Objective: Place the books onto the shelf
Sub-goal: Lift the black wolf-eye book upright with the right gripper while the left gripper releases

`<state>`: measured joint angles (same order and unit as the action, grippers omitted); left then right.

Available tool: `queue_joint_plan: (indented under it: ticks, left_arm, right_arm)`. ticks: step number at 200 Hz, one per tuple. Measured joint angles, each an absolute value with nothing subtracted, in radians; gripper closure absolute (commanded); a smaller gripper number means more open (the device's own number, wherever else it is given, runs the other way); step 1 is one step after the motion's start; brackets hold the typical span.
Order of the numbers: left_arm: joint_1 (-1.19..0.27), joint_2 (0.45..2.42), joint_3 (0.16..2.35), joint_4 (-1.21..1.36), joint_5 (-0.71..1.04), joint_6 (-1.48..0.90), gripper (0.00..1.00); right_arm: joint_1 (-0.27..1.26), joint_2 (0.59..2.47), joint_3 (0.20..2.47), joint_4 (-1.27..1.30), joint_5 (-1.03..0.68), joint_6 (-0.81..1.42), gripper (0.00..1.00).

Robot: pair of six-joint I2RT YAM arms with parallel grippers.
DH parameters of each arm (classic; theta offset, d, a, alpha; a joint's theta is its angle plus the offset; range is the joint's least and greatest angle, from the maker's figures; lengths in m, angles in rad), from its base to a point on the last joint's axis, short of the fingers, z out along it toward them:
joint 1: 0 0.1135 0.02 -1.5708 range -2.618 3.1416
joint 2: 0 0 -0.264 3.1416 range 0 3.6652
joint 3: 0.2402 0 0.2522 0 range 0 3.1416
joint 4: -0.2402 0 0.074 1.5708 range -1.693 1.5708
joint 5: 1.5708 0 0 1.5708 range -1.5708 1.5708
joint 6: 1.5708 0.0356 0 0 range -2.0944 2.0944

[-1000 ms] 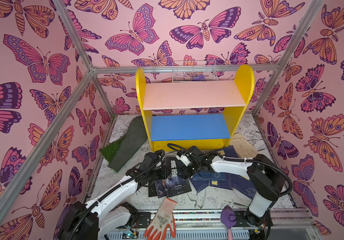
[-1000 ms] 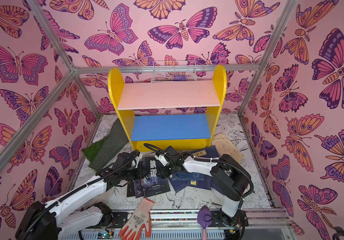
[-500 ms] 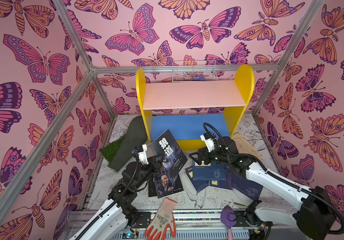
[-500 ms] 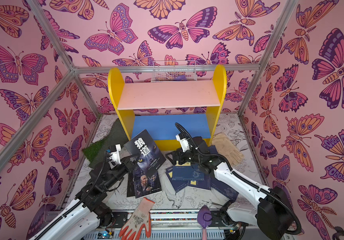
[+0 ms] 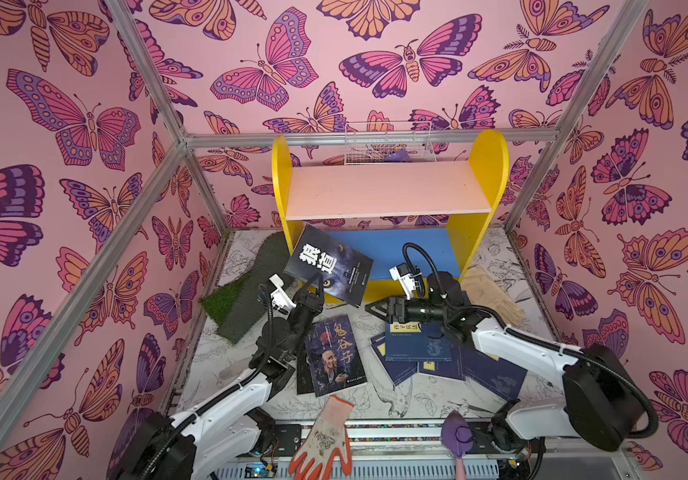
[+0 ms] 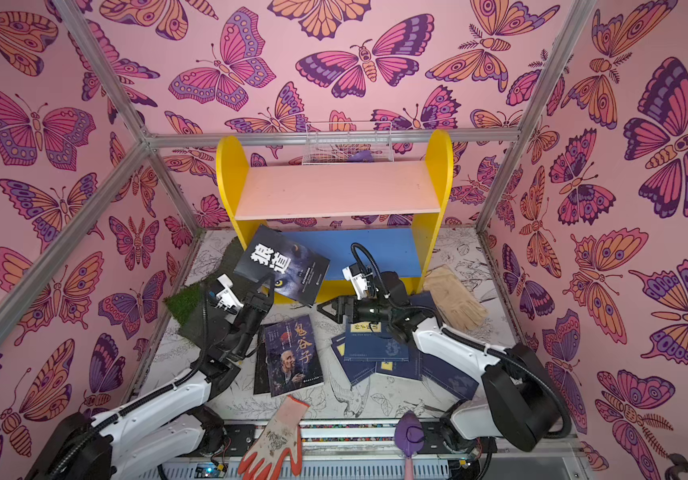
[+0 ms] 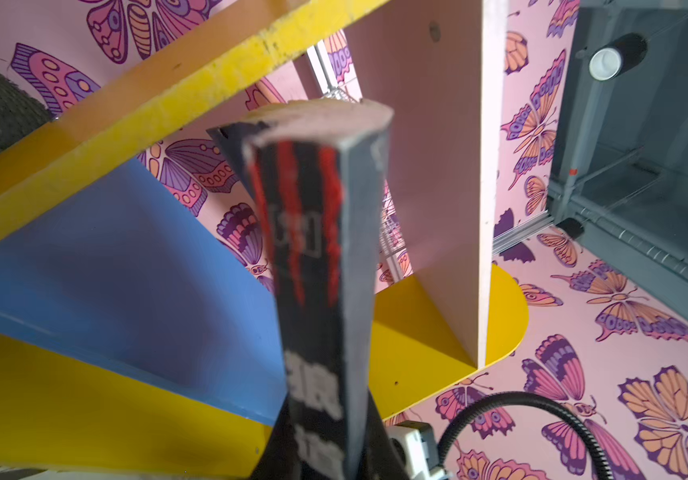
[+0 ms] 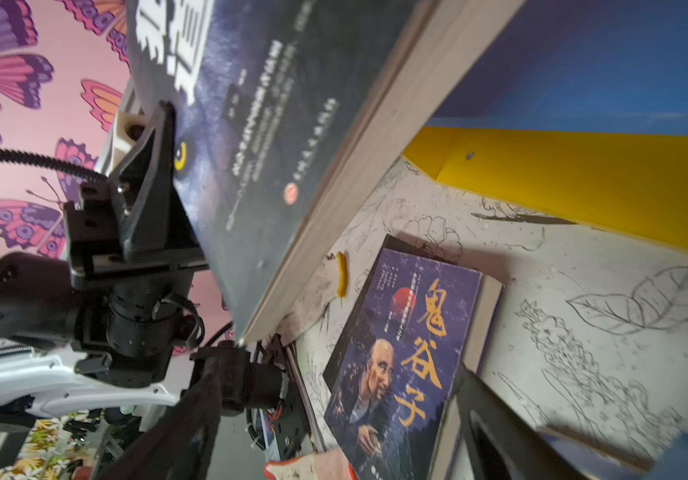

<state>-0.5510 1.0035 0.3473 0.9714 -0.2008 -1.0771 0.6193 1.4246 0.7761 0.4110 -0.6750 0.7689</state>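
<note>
The left claw (image 5: 312, 291) is clamped on the middle of the spine edge of the dark paperback with a wolf's eye and large white title (image 5: 329, 266), which hangs tilted in the air just in front of the small shelf with yellow rounded side panels (image 5: 481, 166). It is not yet resting on either board. Because only the spine edge is held, the book's weight could make it pivot or slip out, or let the loose pages sag open. In both top views its upper corner sits close to the front edge of the pale pink upper board (image 5: 383, 191) and to the shelf's left yellow panel. A push forward at this tilt may catch there and nudge the shelf instead of sliding the book onto the blue lower board (image 5: 413, 249). The right claw (image 5: 373, 308) hovers near the book's lower edge, jaws apart and holding nothing; it could bump that edge. On the surface (image 5: 400, 395), the dark paperback with an old man and gold title (image 5: 336, 353) and the thin navy-blue books with yellow labels (image 5: 417, 347) lie flat, waiting.
</note>
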Motion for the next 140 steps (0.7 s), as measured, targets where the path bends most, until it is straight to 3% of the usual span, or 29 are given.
queue_joint_plan:
  ticks: [76,140]
  left_arm:
    - [-0.558,1.016,0.348,1.057,-0.228,-1.126,1.00]
    - [-0.558,1.025,0.347,1.077,-0.232,-1.139,1.00]
  right_arm:
    - [0.598,1.557,0.778,0.894,-0.726,1.090,0.28]
    - [0.541,1.489,0.660,0.931,-0.627,1.128,0.20]
